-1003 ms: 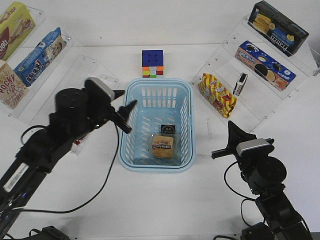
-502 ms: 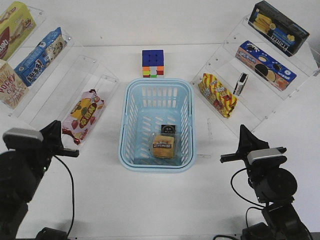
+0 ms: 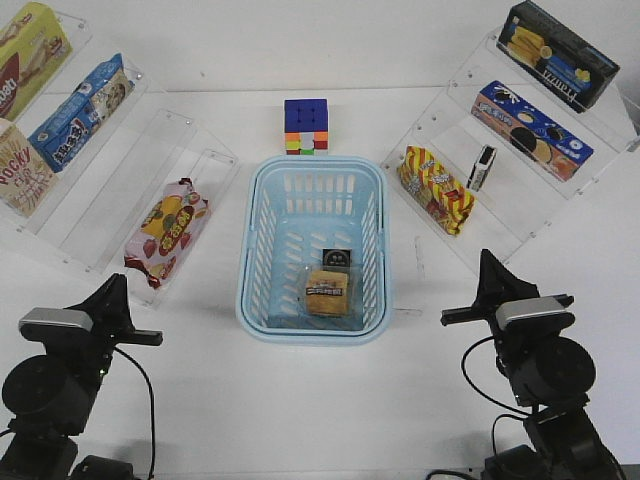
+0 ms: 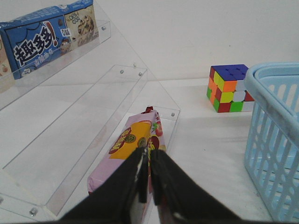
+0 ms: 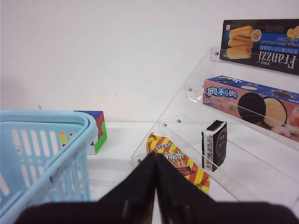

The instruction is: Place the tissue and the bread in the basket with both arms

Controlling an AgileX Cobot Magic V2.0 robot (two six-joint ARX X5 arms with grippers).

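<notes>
Change: left gripper [image 3: 128, 312], which a second ago hung over the basket's left rim, is now drawn back to the near-left corner of the table [image 3: 320, 400]; right gripper [image 3: 487, 285] has also pulled back a little and sits near-right.
Meaning: both arms are clear of the basket with nothing in hand, so the task looks finished, judging from how the goods lie.
Left fingers: pressed together, empty, aimed at the pink snack bag [image 4: 130, 154] on the lower left shelf.
Right fingers: closed to a seam, empty, aimed toward the right-hand shelves.
Basket: light-blue basket [image 3: 255, 300] stands mid-table, its long axis running away from the robot.
Bread: bread [image 3: 328, 291] lies flat on the basket floor at the near end, roughly square, its dark label band running across the basket's width.
Tissue: tissue [image 3: 336, 258] lies flat just beyond the bread, close to it or touching, nearer the right wall; it is too small to read which way its long side runs.
Look-alike: second black pack [image 3: 481, 168] stands upright on the lower right shelf, outside the basket, beside the striped snack bag [image 3: 435, 189].
Other: colour cube [image 3: 305, 127] sits on the table just behind the basket.
</notes>
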